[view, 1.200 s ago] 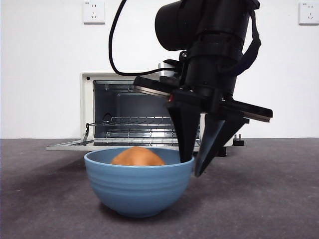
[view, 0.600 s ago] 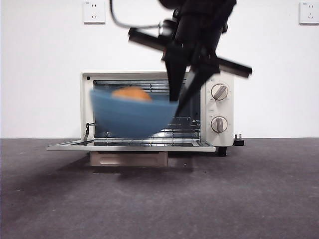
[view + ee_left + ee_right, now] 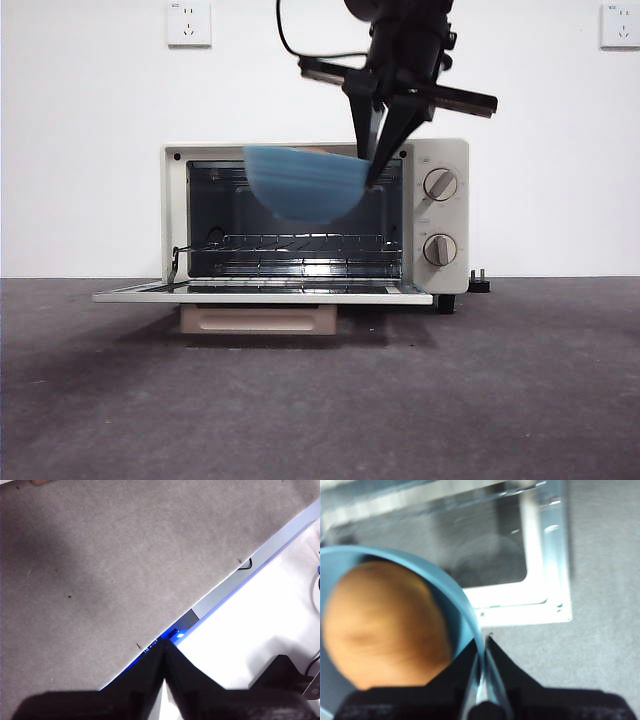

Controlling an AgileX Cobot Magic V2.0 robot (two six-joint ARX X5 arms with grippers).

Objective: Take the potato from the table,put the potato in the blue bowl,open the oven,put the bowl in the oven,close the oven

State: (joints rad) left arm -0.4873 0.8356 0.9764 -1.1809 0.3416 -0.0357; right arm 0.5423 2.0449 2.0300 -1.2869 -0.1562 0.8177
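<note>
Up front of the oven (image 3: 315, 218): blue bowl (image 3: 303, 182) was held in midair, door dropped open.
Right gripper (image 3: 377, 158): rim pinched, potato (image 3: 385, 622) carried inside.
Left gripper (image 3: 164, 652): jaws pressed together, nothing held, parked over table (image 3: 100, 565).
Risk: one-sided rim pinch, so bowl could be tipped or knocked on the frame.

a matte blue bowl (image 3: 305, 183), orange-brown potato (image 3: 385, 622), cream-white oven (image 3: 440, 215) with dark interior, mottled grey table (image 3: 320, 400).
</note>
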